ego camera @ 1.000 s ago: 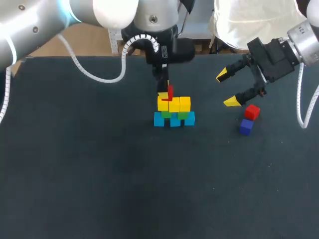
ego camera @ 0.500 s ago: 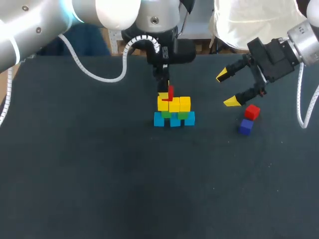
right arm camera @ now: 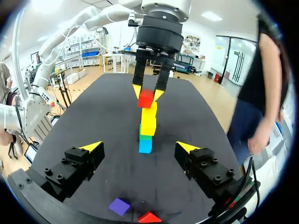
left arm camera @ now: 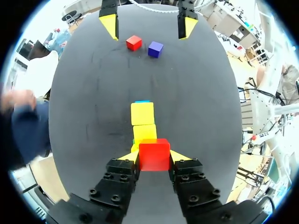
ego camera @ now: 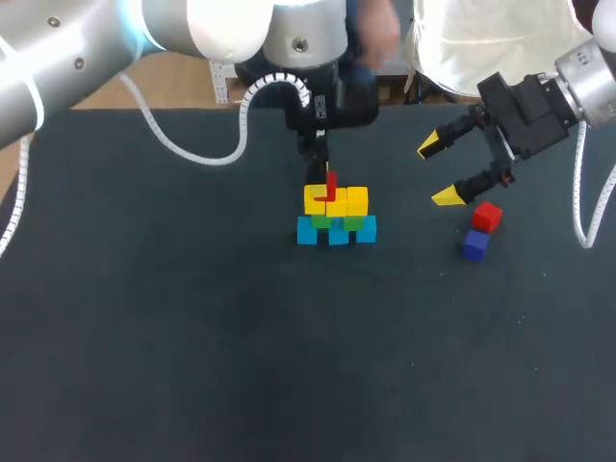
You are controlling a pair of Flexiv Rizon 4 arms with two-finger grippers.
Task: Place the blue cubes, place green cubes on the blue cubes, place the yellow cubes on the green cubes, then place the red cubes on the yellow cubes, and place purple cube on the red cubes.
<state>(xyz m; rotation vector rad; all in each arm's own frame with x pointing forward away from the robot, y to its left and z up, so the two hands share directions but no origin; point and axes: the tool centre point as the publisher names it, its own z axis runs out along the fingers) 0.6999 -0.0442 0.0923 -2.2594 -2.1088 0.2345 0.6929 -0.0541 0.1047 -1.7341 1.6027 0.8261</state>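
At the table's middle stands a stack: three blue cubes (ego camera: pixel 337 234) at the base, green cubes (ego camera: pixel 353 222) on them, and a row of yellow cubes (ego camera: pixel 336 202) on top. My left gripper (ego camera: pixel 324 183) comes straight down over the stack, shut on a red cube (left arm camera: pixel 154 154) right at the top of the yellow row (left arm camera: pixel 142 113); whether it rests there I cannot tell. To the right, a loose red cube (ego camera: pixel 487 216) and a purple cube (ego camera: pixel 474 245) lie on the mat. My right gripper (ego camera: pixel 438 171) hovers wide open just left of them, holding nothing.
The dark mat (ego camera: pixel 192 337) covers the whole table. From the right wrist, the loose purple cube (right arm camera: pixel 119 206) and red cube (right arm camera: pixel 149 217) lie under my right gripper (right arm camera: pixel 140 147), and the stack (right arm camera: pixel 145 146) stands ahead of it.
The left gripper with the red cube has shifted only a hair over the stack. The right arm and the loose cubes have not moved.
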